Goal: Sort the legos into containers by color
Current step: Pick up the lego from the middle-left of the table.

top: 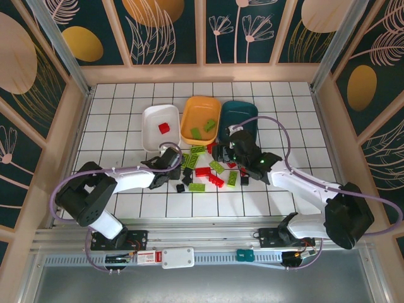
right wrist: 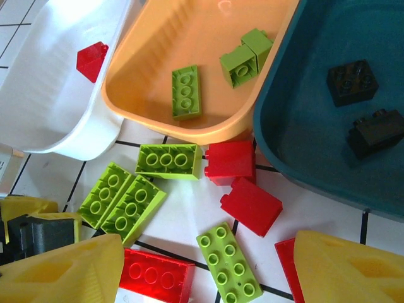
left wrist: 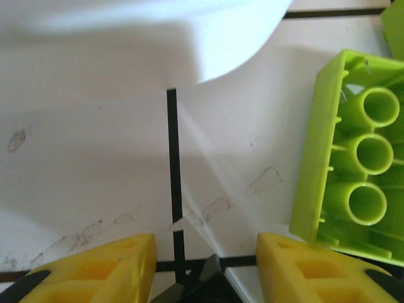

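Three containers stand side by side: a white tray (top: 151, 136) with a red lego (right wrist: 91, 60), an orange tray (top: 189, 123) with green legos (right wrist: 186, 93), and a teal tray (top: 243, 110) with black legos (right wrist: 351, 81). Loose red, green and black legos (top: 208, 172) lie in front of them. My left gripper (top: 172, 167) is low at the white tray's (left wrist: 126, 38) near corner, its yellow fingers closing on a black lego (left wrist: 202, 284) that also shows from the right wrist (right wrist: 41, 233). My right gripper (right wrist: 208, 271) hangs open over the pile, with a green lego (right wrist: 228, 264) lying on the table between its fingers.
An upturned green lego (left wrist: 353, 158) lies just right of my left fingers. Red legos (right wrist: 230, 159) sit against the teal tray's (right wrist: 303, 95) and orange tray's (right wrist: 158, 44) front edges. Wooden walls (top: 82, 113) fence the tiled table.
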